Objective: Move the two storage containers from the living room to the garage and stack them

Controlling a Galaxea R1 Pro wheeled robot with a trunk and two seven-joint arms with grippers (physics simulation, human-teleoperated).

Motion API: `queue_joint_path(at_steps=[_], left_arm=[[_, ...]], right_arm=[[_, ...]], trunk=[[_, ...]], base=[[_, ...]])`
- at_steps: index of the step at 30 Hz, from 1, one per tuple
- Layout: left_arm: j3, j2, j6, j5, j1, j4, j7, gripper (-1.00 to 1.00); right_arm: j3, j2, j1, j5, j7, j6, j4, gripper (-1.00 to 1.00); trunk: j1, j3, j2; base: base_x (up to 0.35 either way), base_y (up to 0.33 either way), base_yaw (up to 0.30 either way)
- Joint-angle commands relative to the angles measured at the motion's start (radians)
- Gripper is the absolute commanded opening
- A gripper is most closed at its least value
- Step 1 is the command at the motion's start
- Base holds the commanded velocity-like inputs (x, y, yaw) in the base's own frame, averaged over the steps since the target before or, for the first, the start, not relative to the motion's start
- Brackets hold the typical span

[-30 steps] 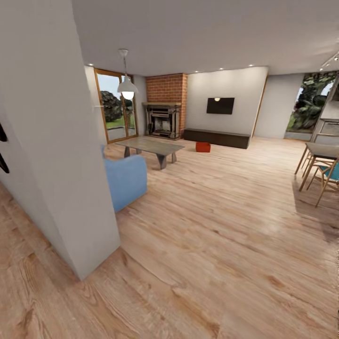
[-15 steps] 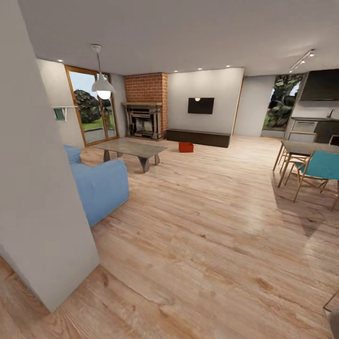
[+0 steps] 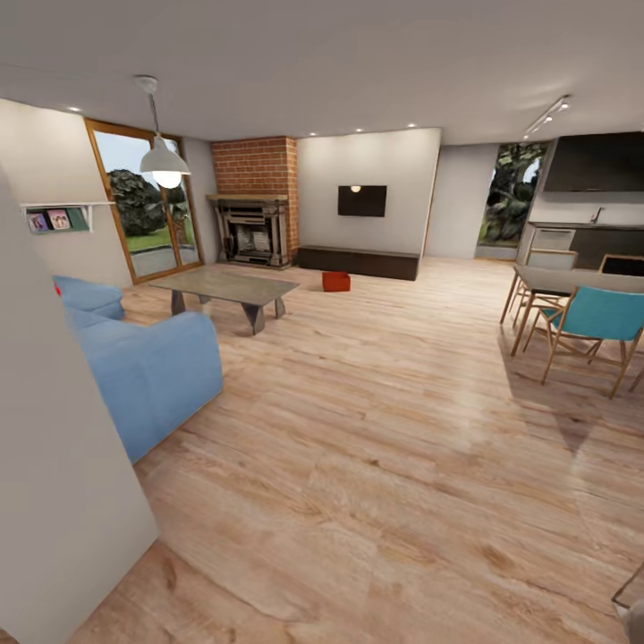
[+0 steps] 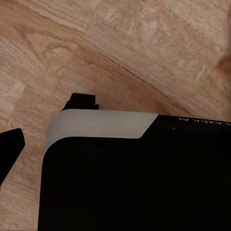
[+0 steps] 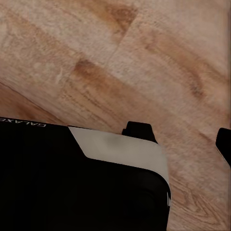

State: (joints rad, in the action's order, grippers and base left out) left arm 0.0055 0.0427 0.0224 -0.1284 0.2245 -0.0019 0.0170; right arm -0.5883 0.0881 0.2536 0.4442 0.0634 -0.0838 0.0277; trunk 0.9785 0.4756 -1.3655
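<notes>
Red storage container [image 3: 336, 282] far off at 12 o'clock, on wood floor [image 3: 385, 447] near TV bench [image 3: 358, 262]. Blue sofa [image 3: 148, 371] at 9 o'clock could get bumped. Cannot tell if grippers are spread.

The storage container [image 3: 336, 282] sits too far off to tell one bin from two, and black robot housing [image 4: 139, 183] (its lettering cropped) hides each claw's fingers.

Blue sofa [image 3: 148, 376] beside low table [image 3: 225, 288], brick fireplace [image 3: 255, 201], wall TV [image 3: 362, 200], teal chair [image 3: 595, 322].
</notes>
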Motion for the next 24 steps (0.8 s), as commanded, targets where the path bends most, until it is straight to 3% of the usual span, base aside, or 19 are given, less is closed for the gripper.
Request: queue_joint_path(at_steps=[1,24], left_arm=[[0.0,0.0,0.002,-0.008,0.0,0.001,0.002,1.0],[-0.001,0.0,0.003,-0.008,0.001,0.001,0.002,1.0]], right_arm=[[-0.008,0.001,0.001,0.009,0.001,-0.005,0.003,1.0],[-0.009,0.0,0.001,0.005,0.001,-0.005,0.003,1.0]], trunk=[[0.001,0.001,0.0],[0.001,0.001,0.0]], base=[[0.323,0.0,-0.001],[0.323,0.0,0.0]])
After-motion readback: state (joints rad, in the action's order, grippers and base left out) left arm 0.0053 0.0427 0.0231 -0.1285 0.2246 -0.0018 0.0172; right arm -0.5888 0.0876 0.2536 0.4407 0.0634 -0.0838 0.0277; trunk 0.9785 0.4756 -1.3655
